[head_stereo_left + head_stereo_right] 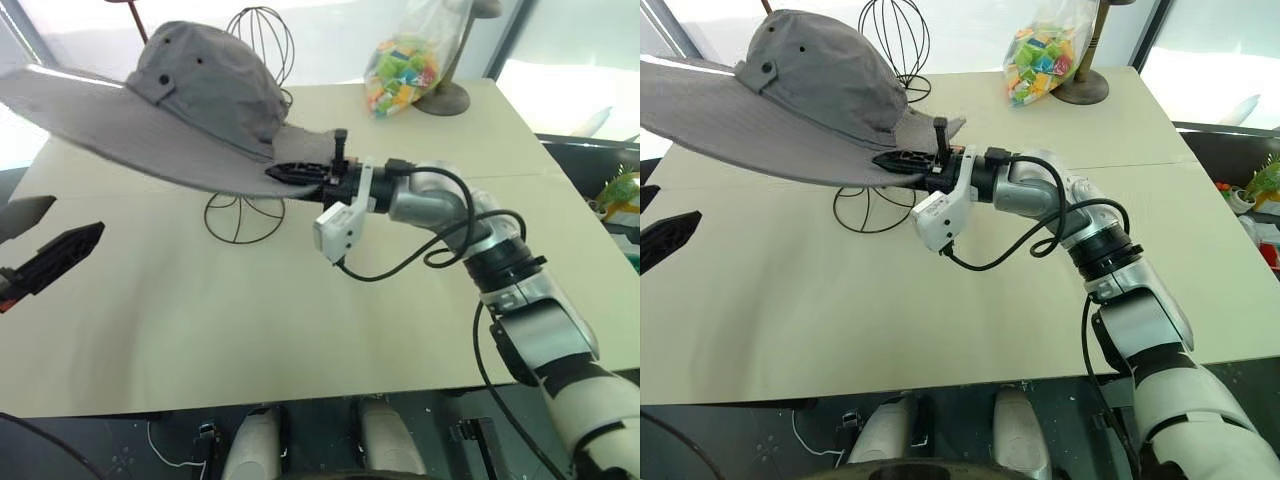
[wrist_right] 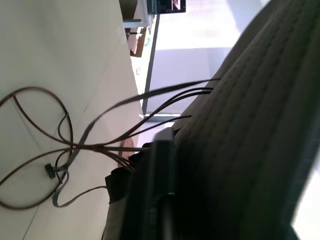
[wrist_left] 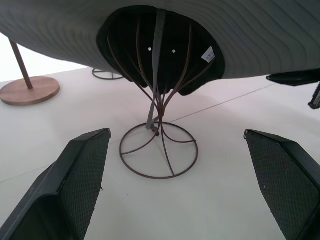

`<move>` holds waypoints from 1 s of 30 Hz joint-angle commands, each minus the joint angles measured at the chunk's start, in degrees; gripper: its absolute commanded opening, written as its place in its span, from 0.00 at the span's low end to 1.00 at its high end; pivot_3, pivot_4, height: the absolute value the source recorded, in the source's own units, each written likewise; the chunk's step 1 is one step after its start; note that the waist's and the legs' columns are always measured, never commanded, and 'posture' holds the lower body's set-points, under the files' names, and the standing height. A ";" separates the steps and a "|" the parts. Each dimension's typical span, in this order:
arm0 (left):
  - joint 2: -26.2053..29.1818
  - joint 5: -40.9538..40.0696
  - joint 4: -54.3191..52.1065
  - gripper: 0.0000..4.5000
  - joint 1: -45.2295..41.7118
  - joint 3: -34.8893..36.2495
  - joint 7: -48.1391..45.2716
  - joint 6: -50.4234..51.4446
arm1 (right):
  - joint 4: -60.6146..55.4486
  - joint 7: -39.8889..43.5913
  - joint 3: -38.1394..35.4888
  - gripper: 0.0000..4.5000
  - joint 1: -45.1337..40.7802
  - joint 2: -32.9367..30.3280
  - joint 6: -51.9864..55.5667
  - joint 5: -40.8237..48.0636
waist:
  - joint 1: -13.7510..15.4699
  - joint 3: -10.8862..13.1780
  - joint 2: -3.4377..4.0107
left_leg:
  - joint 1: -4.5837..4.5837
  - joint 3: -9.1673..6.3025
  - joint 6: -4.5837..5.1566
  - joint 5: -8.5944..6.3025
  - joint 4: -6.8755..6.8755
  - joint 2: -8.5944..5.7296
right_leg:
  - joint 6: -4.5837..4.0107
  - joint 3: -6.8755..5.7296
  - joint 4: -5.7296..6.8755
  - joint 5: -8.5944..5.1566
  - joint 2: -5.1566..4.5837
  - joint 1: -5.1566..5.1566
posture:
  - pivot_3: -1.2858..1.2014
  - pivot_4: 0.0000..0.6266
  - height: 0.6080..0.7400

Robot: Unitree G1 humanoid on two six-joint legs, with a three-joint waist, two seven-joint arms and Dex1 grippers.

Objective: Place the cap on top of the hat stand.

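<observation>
You see the large grey floppy-brimmed fabric cap point(image 1: 190, 95) sitting over the dark thin-wire hat stand point(image 3: 159, 132) on the pale worktop point(image 1: 300, 330). Your right gripper point(image 1: 300, 170) is clenched on its brim; your left gripper point(image 3: 185, 180) is spread wide. Behind, a clear plastic bag point(image 1: 405, 65) holds coloured blocks.

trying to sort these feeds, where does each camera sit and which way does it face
Left eye view: head camera, looking forward and down at the large grey fabric cap over the tall dark wire hat stand; the right gripper, shut on the brim, and the left gripper show.
Right eye view: same head, same scene, shifted slightly.
Left wrist view: low, facing the stand's stem and the cap's underside; its own open fingers rise.
Right wrist view: under the brim, looking along its fingers.
All four share the cap and stand.
</observation>
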 commanded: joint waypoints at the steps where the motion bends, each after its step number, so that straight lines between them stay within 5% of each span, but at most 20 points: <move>1: 0.12 -0.15 -0.58 1.00 -0.07 1.72 -0.07 -1.15 | -1.16 -3.17 -1.22 0.02 -2.16 -0.79 -1.62 -2.33 | -0.03 0.00 0.00 | 0.00 0.00 0.00 0.00 0.00 0.00 | 0.00 0.00 0.00 0.00 0.00 0.00 | 0.52 0.24 0.99; 13: -0.14 -3.92 -0.05 1.00 5.48 11.55 -1.38 0.80 | 4.79 -18.38 2.59 0.02 -3.93 -1.86 -0.63 -20.43 | 0.02 0.00 -0.02 | 0.00 0.02 -0.03 0.02 0.00 0.00 | -0.02 0.03 0.00 -0.01 0.02 -0.02 | 0.52 0.24 0.99; 30: -0.33 -5.55 -1.41 1.00 5.90 9.94 1.34 -0.59 | 7.36 -21.46 4.47 0.02 -6.72 -3.11 -2.84 -19.23 | -0.01 0.00 -0.04 | 0.00 0.02 -0.04 0.03 0.01 -0.02 | -0.02 0.02 0.00 -0.01 0.04 0.01 | 0.52 0.24 0.99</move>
